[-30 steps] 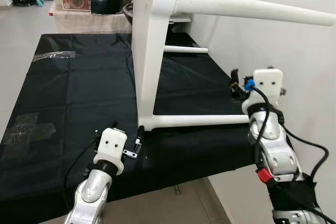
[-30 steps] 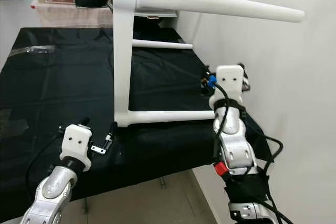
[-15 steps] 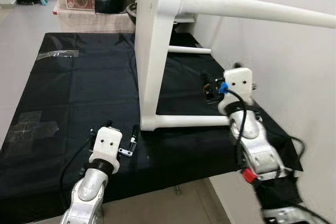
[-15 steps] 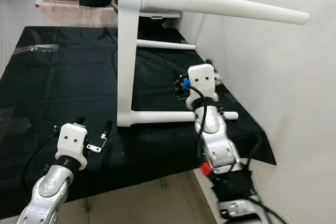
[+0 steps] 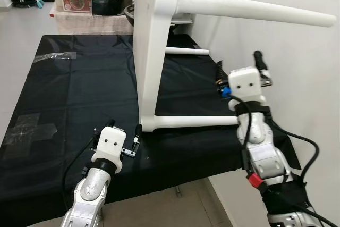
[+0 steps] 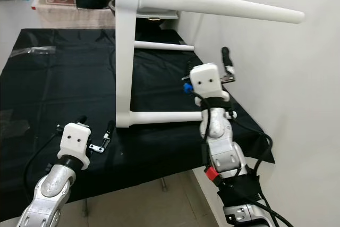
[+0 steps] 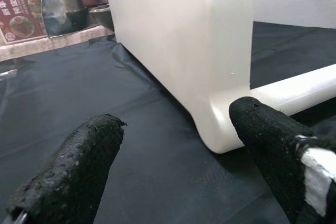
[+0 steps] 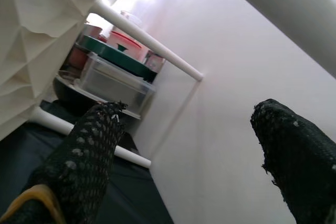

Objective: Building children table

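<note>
- The white children's table [image 5: 154, 51] stood tipped on its side on the desk [image 5: 74, 94] covered in black cloth — two legs lay on the cloth, two jutted out toward the white wall [image 5: 297, 73].
- The left tool [image 5: 125, 131] hovered low beside the tabletop's lower corner, fingers spread, holding nothing.
- The right tool [image 6: 211, 65] was raised near the wall — fingers spread, empty.

One white table [image 5: 151, 51]; four legs; two pincers.

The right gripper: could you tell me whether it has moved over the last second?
Yes. The right gripper has moved to the left, rising slightly, and now points upward.
</note>
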Motion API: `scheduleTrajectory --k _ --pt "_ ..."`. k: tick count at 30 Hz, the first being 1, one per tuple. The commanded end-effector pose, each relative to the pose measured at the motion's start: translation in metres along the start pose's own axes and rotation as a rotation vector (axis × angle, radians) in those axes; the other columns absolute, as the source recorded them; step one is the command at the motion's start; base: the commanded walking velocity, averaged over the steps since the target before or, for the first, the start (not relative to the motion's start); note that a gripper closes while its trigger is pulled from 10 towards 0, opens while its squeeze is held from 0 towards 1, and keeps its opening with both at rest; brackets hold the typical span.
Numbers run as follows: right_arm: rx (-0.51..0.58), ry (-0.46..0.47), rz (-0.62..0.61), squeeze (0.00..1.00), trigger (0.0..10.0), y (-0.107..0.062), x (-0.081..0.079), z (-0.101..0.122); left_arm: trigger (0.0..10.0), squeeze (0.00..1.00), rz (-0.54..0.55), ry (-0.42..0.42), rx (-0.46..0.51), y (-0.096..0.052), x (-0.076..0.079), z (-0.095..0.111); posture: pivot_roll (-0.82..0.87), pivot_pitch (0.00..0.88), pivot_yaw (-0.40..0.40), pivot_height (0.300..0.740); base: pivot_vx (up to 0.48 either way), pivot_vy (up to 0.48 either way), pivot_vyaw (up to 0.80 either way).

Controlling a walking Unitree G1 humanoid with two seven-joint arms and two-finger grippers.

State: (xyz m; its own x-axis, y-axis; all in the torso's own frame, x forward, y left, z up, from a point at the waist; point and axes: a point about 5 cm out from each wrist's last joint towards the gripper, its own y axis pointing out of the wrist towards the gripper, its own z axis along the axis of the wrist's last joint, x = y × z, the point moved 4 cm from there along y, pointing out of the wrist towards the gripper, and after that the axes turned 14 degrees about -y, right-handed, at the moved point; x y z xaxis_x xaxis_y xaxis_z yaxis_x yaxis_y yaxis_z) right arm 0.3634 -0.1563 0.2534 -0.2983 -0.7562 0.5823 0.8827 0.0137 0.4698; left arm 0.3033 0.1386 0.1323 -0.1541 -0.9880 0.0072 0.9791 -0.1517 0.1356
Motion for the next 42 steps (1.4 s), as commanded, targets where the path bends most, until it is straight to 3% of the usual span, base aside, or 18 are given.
scheduleTrajectory --k 1,8,19,24,25,26,28,29,30,31,32,35,42 --pt "-0.005 -0.008 0.001 0.00 10.0 -0.001 0.000 0.000 10.0 0.00 -0.002 0.005 -0.033 -0.001 0.001 -0.007 0.08 0.000 -0.141 0.740 0.000 -0.480 0.80" --pt "0.022 0.004 -0.033 0.00 10.0 0.004 -0.001 0.006 10.0 0.00 0.008 0.003 -0.030 -0.001 0.000 -0.007 0.08 0.000 -0.147 0.740 0.000 -0.480 0.34" --pt "-0.005 -0.037 -0.089 0.00 10.0 0.002 0.009 -0.001 10.0 0.00 0.013 -0.008 -0.027 -0.001 -0.001 -0.006 0.08 0.000 -0.145 0.740 0.000 0.000 0.00" --pt "-0.012 -0.011 -0.016 0.00 10.0 0.000 -0.005 -0.004 10.0 0.00 0.011 -0.005 -0.023 0.002 -0.002 -0.005 0.07 0.000 -0.139 0.740 0.000 0.000 0.00" --pt "-0.057 0.120 0.071 0.00 10.0 -0.001 -0.021 -0.006 10.0 0.00 0.013 -0.005 -0.021 0.003 -0.003 -0.005 0.07 0.000 -0.138 0.740 0.000 0.000 0.00" --pt "-0.057 0.120 0.071 0.00 10.0 -0.001 -0.021 -0.006 10.0 0.00 0.013 -0.005 -0.021 0.003 -0.003 -0.005 0.07 0.000 -0.138 0.740 0.000 0.000 0.00" --pt "-0.124 0.367 0.227 0.00 10.0 -0.004 -0.052 -0.005 10.0 0.00 0.015 -0.007 -0.019 0.004 -0.003 -0.004 0.08 0.000 -0.139 0.740 0.000 0.000 0.00" --pt "-0.138 0.555 0.361 0.00 10.0 -0.010 -0.073 0.006 10.0 0.00 0.014 -0.008 -0.019 0.003 -0.002 -0.004 0.08 0.000 -0.141 0.740 0.000 0.000 0.00" --pt "-0.138 0.555 0.361 0.00 10.0 -0.010 -0.073 0.006 10.0 0.00 0.014 -0.008 -0.019 0.003 -0.002 -0.004 0.08 0.000 -0.141 0.740 0.000 0.000 0.00" --pt "-0.119 0.712 0.482 0.00 10.0 -0.017 -0.088 0.022 10.0 0.00 0.013 -0.010 -0.019 0.003 -0.002 -0.004 0.08 0.000 -0.141 0.740 0.000 0.000 0.00" --pt "-0.075 0.803 0.577 0.00 10.0 -0.024 -0.096 0.038 10.0 0.00 0.014 -0.010 -0.020 0.002 -0.002 -0.005 0.08 0.000 -0.143 0.740 0.000 0.000 0.00" --pt "-0.022 0.826 0.653 0.00 10.0 -0.031 -0.103 0.053 10.0 0.00 0.025 -0.002 -0.031 -0.001 -0.006 -0.007 0.09 0.000 -0.143 0.740 0.000 0.000 0.00" --pt "-0.043 0.784 0.618 0.00 10.0 -0.020 -0.110 0.051 10.0 0.00 0.176 0.024 -0.089 -0.017 -0.042 -0.018 0.11 0.000 -0.156 0.740 0.000 0.000 0.00"
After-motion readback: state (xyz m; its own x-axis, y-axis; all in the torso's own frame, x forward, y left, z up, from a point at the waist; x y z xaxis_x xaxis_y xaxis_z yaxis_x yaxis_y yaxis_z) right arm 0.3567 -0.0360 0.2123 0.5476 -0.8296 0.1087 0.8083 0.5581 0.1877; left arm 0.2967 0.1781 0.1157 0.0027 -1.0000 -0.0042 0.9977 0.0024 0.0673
